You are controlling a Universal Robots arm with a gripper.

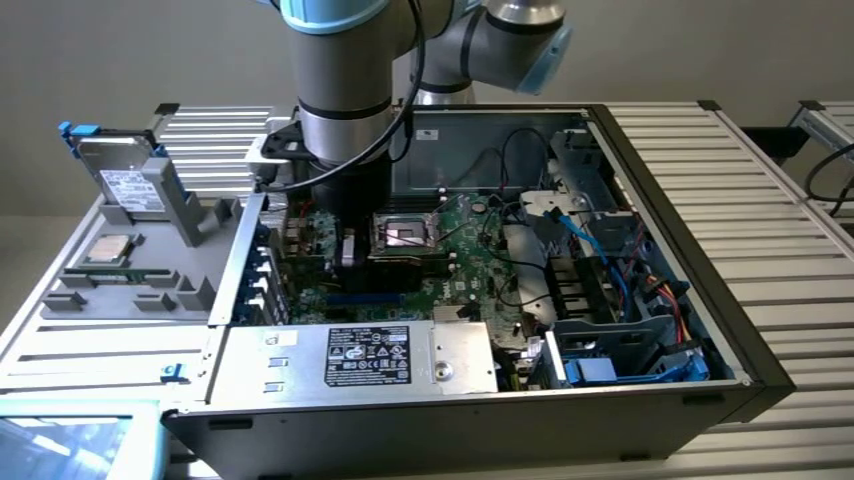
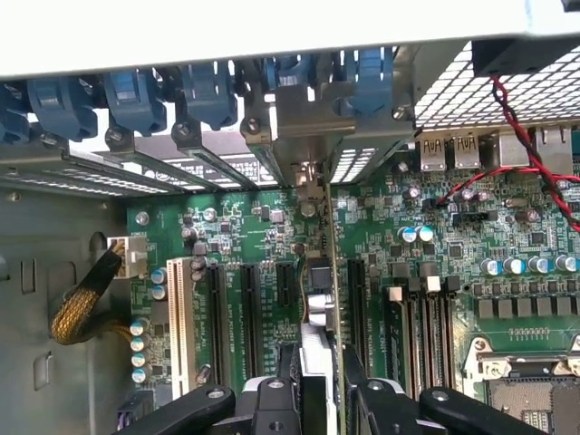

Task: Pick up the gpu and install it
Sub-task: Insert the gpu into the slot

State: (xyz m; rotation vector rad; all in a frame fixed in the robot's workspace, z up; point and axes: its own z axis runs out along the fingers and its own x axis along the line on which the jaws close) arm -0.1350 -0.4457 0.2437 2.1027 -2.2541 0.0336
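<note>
The gpu (image 2: 319,299) stands on edge between my fingers, seen edge-on in the wrist view. It is directly over an expansion slot of the green motherboard (image 2: 254,236). Its silver end bracket (image 2: 304,127) lies against the rear slot openings of the case. My gripper (image 2: 319,385) is shut on the card, one black finger (image 2: 276,399) on each side. In the exterior view my gripper (image 1: 350,245) reaches down inside the open computer case (image 1: 667,400), just left of the CPU socket (image 1: 400,235). The arm hides the card there.
Blue slot latches (image 2: 208,91) line the case's rear wall. Empty black slots (image 2: 217,308) flank the card and memory slots (image 2: 426,317) lie beside it. A power supply (image 1: 387,355) and a blue drive cage (image 1: 627,340) fill the front. A hard drive (image 1: 134,185) stands on the grey fixture (image 1: 134,290).
</note>
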